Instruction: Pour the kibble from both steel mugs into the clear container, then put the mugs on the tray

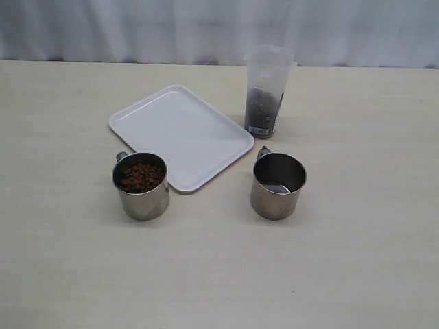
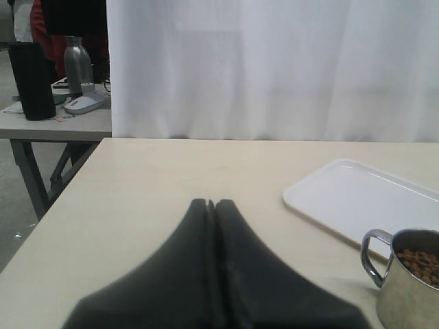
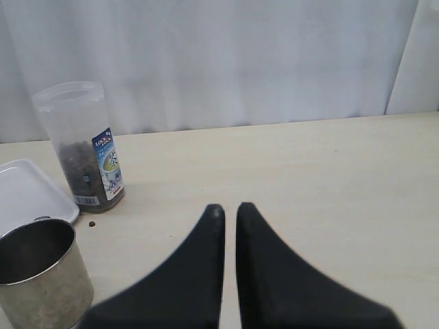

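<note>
The left steel mug stands in front of the tray's near-left corner and holds kibble. The right steel mug stands upright with no pellets showing inside. Behind it the clear container holds dark kibble in its lower half. The white tray lies bare. Neither gripper appears in the exterior view. My left gripper is shut and holds nothing, with the filled mug off to one side. My right gripper has only a thin gap between its fingers and holds nothing; the other mug is beside it.
One stray pellet lies on the table by the container's base. A white curtain hangs behind the table. In the left wrist view another table with a bottle and a mouse stands beyond the table's edge.
</note>
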Controlling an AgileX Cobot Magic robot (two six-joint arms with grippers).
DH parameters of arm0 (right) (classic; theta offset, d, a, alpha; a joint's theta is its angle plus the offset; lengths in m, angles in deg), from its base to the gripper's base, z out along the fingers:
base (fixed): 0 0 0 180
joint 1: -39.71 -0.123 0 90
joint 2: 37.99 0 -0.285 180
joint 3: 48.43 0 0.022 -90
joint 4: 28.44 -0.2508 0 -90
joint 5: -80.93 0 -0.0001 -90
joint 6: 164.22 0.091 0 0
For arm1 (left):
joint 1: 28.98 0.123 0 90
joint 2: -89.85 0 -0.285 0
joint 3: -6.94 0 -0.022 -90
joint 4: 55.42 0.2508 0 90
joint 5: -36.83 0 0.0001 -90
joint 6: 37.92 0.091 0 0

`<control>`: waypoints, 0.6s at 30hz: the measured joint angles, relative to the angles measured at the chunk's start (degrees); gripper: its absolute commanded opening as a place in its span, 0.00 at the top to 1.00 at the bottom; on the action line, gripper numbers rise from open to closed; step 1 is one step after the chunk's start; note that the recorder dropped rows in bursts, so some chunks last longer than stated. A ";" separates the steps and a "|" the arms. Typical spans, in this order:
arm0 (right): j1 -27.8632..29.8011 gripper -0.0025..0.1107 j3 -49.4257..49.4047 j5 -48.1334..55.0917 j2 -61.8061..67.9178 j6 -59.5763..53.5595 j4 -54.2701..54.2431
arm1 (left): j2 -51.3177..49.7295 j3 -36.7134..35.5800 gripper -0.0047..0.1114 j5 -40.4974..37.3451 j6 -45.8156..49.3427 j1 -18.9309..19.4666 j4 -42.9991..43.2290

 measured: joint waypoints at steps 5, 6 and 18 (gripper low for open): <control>0.00 0.94 0.00 0.00 0.00 0.00 0.00 | 0.00 0.00 0.96 0.00 0.00 0.00 0.11; 0.00 0.94 0.00 0.00 0.00 0.00 0.00 | 0.00 0.00 0.96 0.00 0.00 0.00 0.29; 0.00 0.94 0.00 0.00 0.00 0.00 0.00 | 0.00 0.00 0.96 0.12 1.43 0.00 4.33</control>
